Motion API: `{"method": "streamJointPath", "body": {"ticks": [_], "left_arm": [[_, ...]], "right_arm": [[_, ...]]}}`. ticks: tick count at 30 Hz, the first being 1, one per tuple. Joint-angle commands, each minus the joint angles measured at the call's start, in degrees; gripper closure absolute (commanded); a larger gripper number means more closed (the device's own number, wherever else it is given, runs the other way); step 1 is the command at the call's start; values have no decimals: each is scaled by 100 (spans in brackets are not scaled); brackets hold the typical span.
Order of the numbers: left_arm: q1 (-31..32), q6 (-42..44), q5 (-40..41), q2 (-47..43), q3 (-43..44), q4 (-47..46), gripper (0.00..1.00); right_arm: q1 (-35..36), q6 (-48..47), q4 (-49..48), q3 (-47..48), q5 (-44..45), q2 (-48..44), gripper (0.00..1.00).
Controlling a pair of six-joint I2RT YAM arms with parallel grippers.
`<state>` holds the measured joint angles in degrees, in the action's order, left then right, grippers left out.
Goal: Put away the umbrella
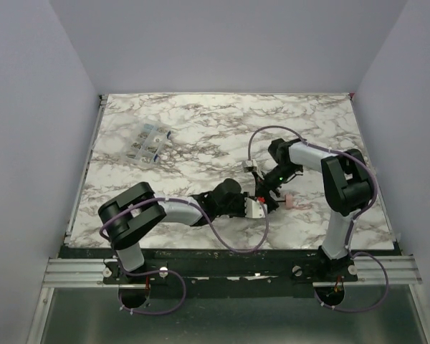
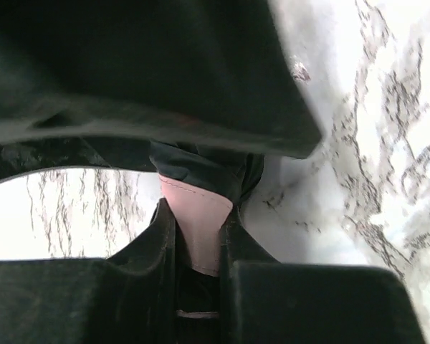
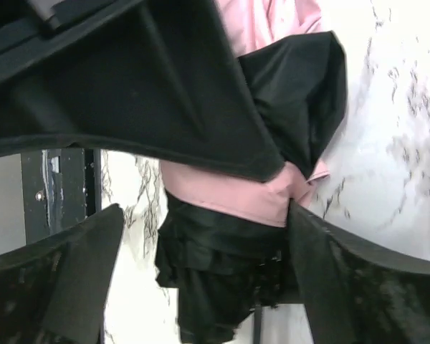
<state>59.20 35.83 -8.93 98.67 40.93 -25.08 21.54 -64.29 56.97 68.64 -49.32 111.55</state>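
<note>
Our left gripper was clamped on a pink fold of the umbrella, which lay on the table (a marbled one). Our right gripper straddled the umbrella, fingers apart, one against its fabric. Well beyond the umbrella, leftward, lay a clear compartment box.

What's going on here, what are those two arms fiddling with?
Two robot arms are handling a pink and black folding umbrella on a marble table; the job is to put it away. The left gripper is pinched shut on a strip of the pink fabric. The right gripper has its fingers open around the bunched bundle, with a gap on one side, so it isn't clamping it. The umbrella lies on the table, not yet put away.
</note>
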Motion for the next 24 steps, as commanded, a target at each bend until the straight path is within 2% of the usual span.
{"method": "streamJointPath", "body": {"ticks": [1,5,9,10,11,12,13,15,18,21,24], "left_arm": [[-592,-831,-1362,658,235,1900,100],[-1133,-1292,-2594,1221,835,2695,100],[-1445,-1778,-2993,1937,1694,3599,100],[-1490,-1822,-3113,2140,1881,3832,100],[-1528,-1898,-3190,2289,2084,4060,100],[-1549,-1985,-3266,2457,2214,4215,100],[-1575,-2018,-3361,2584,2355,4371,100],[-1615,-2078,-3511,2771,2512,4575,100],[-1721,-2159,-3695,3003,2722,4834,100],[-1770,-2221,-3810,3197,2909,5037,100],[-1821,-2199,-3958,3360,3105,5232,100]], "right_arm": [[-597,-101,11,-121,284,-219,0],[-1523,-144,-529,-62,-537,-1270,0],[-1873,-673,-1608,-1071,-1074,-2742,0],[-1864,-986,-1587,-1354,-1136,-3045,0],[-1822,-1795,-1293,-1505,-1162,-3230,0],[-1702,-2469,-911,-1618,-1080,-3371,0],[-1576,-2680,-905,-1751,-881,-3496,1],[-1424,-2358,-1586,-2202,-626,-3857,3],[-1119,-1773,-3093,-2918,-3,-4384,1],[-855,-1887,-3225,-2990,354,-4150,1],[-590,-1764,-3896,-3339,839,-3960,1]]}}
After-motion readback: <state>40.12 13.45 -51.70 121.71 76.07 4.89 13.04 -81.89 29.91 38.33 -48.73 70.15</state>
